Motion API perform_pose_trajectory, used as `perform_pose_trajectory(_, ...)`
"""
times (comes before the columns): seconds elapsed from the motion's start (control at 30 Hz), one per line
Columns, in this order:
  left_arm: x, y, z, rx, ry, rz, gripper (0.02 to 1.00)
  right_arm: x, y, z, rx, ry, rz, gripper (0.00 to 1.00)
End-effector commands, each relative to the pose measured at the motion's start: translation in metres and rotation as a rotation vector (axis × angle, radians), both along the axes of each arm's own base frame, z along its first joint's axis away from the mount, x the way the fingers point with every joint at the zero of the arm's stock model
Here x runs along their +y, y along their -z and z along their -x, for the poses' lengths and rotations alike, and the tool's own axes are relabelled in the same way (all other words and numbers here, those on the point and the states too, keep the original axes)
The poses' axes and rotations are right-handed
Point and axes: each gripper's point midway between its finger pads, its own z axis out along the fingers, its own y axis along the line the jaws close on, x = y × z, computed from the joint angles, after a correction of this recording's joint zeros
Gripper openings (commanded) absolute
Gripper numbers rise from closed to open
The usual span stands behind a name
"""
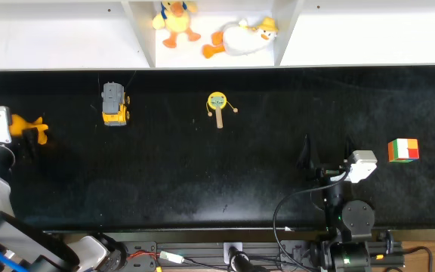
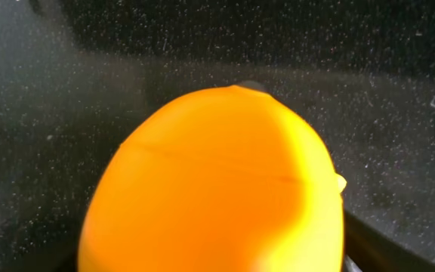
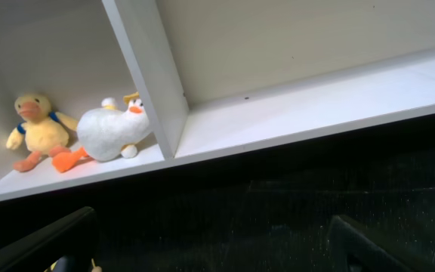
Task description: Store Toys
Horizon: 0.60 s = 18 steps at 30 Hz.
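Now, from above: left gripper [image 1: 29, 136] at the far left edge, right at the orange toy [image 1: 30, 125], and whether it's pinching can't be told. Right gripper [image 1: 325, 155] sits lower right, jaws spread wide, with the cube [image 1: 403, 149] near it and the truck [image 1: 115, 103] upper left. Left wrist: the orange toy [image 2: 217, 189] looms close over the table [image 2: 89, 75]. Right wrist: duck [image 3: 35, 125] and goose [image 3: 112, 130] share one shelf [image 3: 316, 106] compartment.
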Motion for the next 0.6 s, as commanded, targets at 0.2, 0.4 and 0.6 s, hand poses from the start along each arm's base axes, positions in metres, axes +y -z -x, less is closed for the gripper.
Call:
perform_pose_trajectory(0.2, 0.001, -0.014, -0.009, -0.084, -0.036, 0.052, 0.487, 0.0, 0.004, 0.0, 0.0, 0.002, 0.007, 0.998)
perform_pose_trajectory(0.4, 0.008, -0.046, -0.014, -0.156, -0.098, 0.06, 0.408, 0.0, 0.004, 0.0, 0.0, 0.002, 0.007, 0.996)
perform_pose_trajectory(0.6, 0.002, -0.091, -0.02, -0.233, -0.117, 0.049, 0.373, 0.0, 0.004, 0.0, 0.0, 0.002, 0.007, 0.993)
